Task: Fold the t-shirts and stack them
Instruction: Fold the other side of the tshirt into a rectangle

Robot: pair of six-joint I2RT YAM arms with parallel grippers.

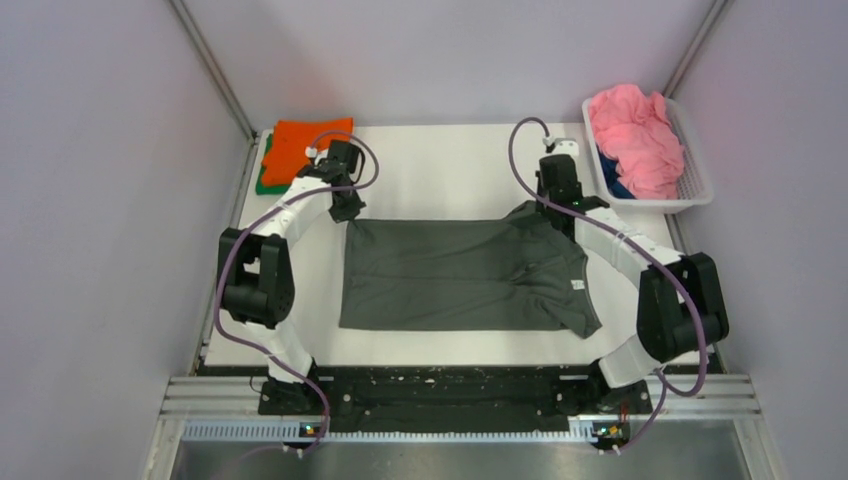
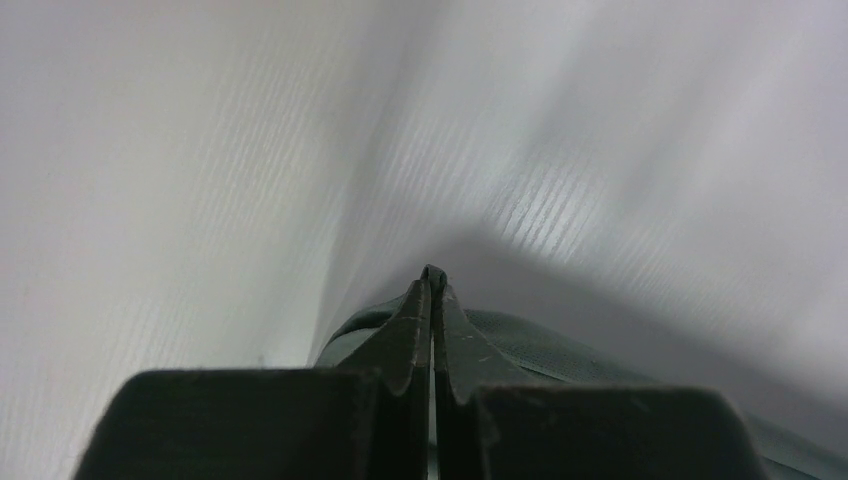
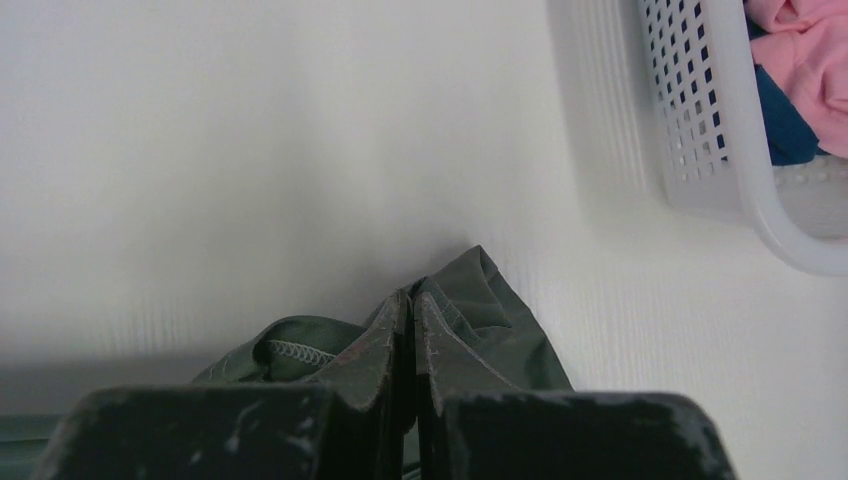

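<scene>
A dark grey t-shirt [image 1: 460, 275] with a white neck label lies spread on the white table, neck toward the right. My left gripper [image 1: 347, 212] is shut on its far left corner; the cloth [image 2: 540, 345] shows pinched between the jaws [image 2: 432, 275]. My right gripper [image 1: 562, 215] is shut on its far right part; the cloth [image 3: 500, 320] shows bunched round the jaws [image 3: 411, 297]. A folded orange t-shirt [image 1: 300, 145] lies on a green one [image 1: 264, 183] at the far left. A pink t-shirt [image 1: 635, 135] and a blue one [image 3: 785, 125] are in the basket.
A white plastic basket [image 1: 693, 160] stands at the far right corner; its wall [image 3: 700, 110] shows in the right wrist view. Grey walls close in the table on the left, back and right. Bare white table [image 1: 450, 165] lies beyond the grey shirt.
</scene>
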